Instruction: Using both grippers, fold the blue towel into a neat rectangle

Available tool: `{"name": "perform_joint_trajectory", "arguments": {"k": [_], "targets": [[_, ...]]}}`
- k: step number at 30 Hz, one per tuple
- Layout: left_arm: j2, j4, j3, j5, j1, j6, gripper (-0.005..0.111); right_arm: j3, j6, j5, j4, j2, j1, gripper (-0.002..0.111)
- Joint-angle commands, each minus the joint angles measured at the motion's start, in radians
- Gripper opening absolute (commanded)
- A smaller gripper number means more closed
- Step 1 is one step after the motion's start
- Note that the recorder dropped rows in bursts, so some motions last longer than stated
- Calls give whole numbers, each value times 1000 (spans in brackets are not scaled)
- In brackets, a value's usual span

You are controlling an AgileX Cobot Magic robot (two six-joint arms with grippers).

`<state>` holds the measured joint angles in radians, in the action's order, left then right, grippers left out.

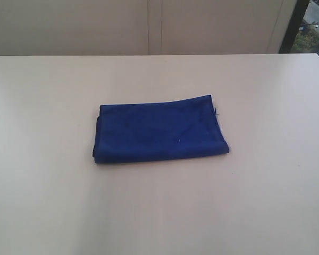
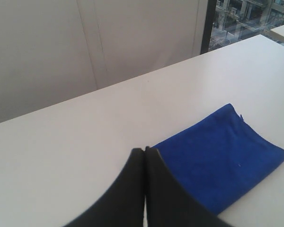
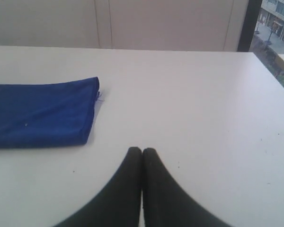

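Left claw: my left claw has its two black jaws pressed tip to tip with no gap, and it has hold of nothing.
Right claw: my right claw is closed the same way, jaws flat against each other, with nothing between them.
Blue towel: the blue towel lies flat about the middle of the worktop, well in from every edge. It is folded into a rectangle, with its long sides roughly along the worktop's far edge and slightly skewed.
Towel edges: the short end toward the worktop's left edge shows a darker layer peeking out beneath. The near corner at the other end looks rounded.
Loose thread: a loose thread sticks out at the far corner on the towel's right end.
White speck: a white speck sits on the top layer, right of its middle.
Left claw's place: my tips are raised well above the height of the towel. They do not touch it.
Right claw's place: my tips hang over bare worktop, apart from the thread end.
Behind: a pale wall stands past the far edge, and a window shows beyond the far right corner.
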<state>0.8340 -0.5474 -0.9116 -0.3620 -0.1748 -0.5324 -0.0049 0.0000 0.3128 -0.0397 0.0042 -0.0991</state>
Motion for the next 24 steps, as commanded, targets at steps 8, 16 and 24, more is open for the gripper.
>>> {"name": "perform_joint_trajectory", "arguments": {"k": [8,16,24], "targets": [[-7,-14,5,-6,1,2,0,5,0,33,9,-4,10,0],[-7,-14,5,-6,1,2,0,5,0,33,9,-4,10,0],[-7,-14,5,-6,1,2,0,5,0,35,11,-4,29,0]]}}
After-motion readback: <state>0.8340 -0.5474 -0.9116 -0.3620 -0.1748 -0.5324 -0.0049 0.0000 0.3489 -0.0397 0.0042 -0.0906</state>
